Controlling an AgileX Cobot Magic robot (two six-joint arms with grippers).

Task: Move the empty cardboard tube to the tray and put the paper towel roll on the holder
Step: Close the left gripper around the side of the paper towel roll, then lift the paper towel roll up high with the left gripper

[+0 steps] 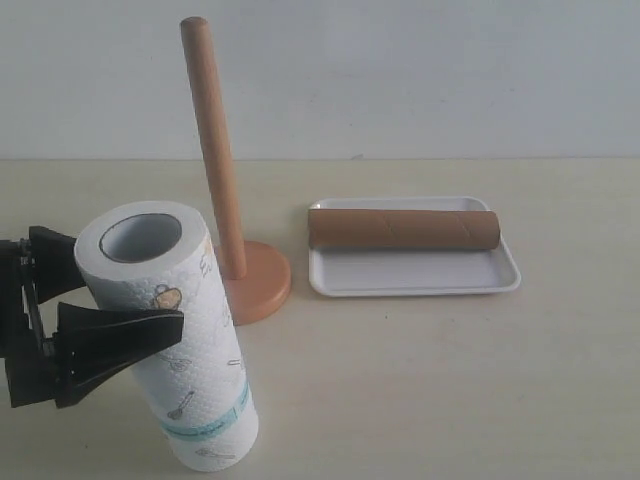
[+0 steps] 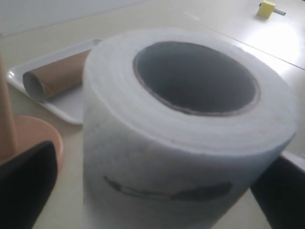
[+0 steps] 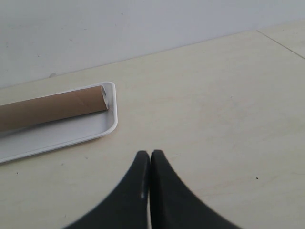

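Lower left, the open left claw (image 1: pixel 130 292) straddles the tilted paper towel roll (image 1: pixel 190 350) — the holder (image 1: pixel 215 160) stands just beside it. Centre right, the empty cardboard tube (image 1: pixel 403 229) lies in the tray (image 1: pixel 410 275). The right claw (image 3: pixel 150 160) is pressed together — holding nothing.

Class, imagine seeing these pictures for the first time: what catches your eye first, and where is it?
The big white roll at front left, tilted, framed by the open left gripper with a black jaw on each side. Behind it rises the tall wooden holder, its pole bare. To the right, a brown tube lies across the white tray.
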